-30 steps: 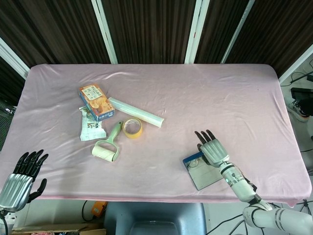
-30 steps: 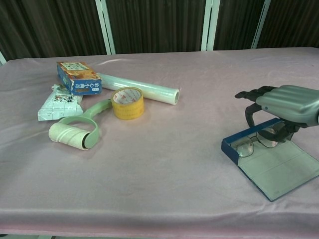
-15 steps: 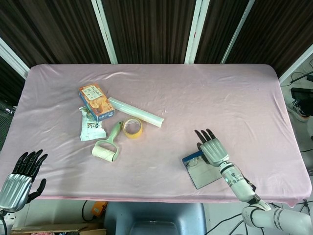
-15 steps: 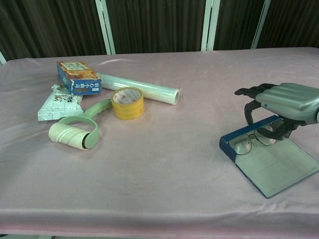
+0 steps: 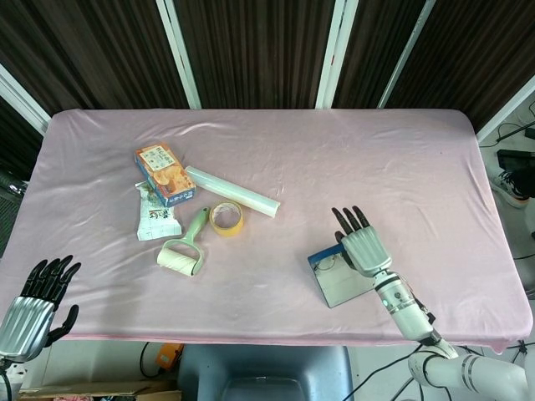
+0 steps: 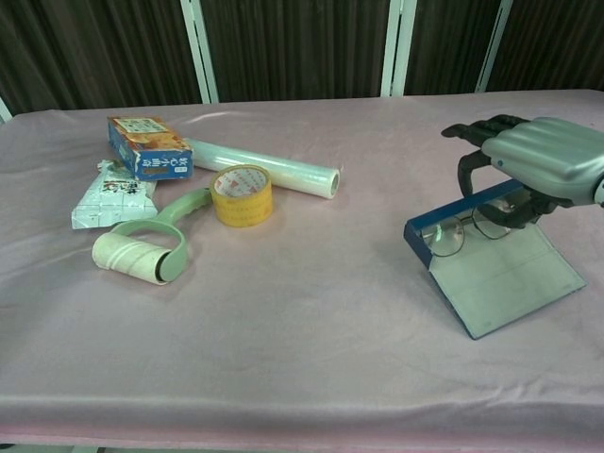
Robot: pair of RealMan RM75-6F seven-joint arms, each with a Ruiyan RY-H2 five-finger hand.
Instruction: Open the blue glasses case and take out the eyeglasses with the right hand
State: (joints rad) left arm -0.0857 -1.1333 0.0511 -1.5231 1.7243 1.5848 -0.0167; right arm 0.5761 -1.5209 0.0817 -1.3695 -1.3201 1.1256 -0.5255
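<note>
The blue glasses case (image 6: 505, 274) (image 5: 338, 286) lies open at the table's front right, its tray end tipped up and its pale lid sloping down to the cloth. The eyeglasses (image 6: 444, 236) (image 5: 328, 261) sit in the tray in front of the blue rim. My right hand (image 6: 543, 156) (image 5: 364, 245) is over the tray; its fingers curl down over the far rim and its thumb reaches in at the right lens, pinching the case by its rim. My left hand (image 5: 33, 309) hangs off the table's front left corner with fingers spread and nothing in it.
At the left middle of the pink cloth are an orange-and-blue box (image 5: 165, 174), a white packet (image 5: 155, 219), a clear film roll (image 5: 232, 190), yellow tape (image 5: 226, 218) and a green lint roller (image 5: 184, 246). The table's front edge runs a short way in front of the case.
My right hand has risen and shifted left and away. The case came with it: its tray end lifted, and the whole case slid left and tilted more steeply. The left hand stayed put.
</note>
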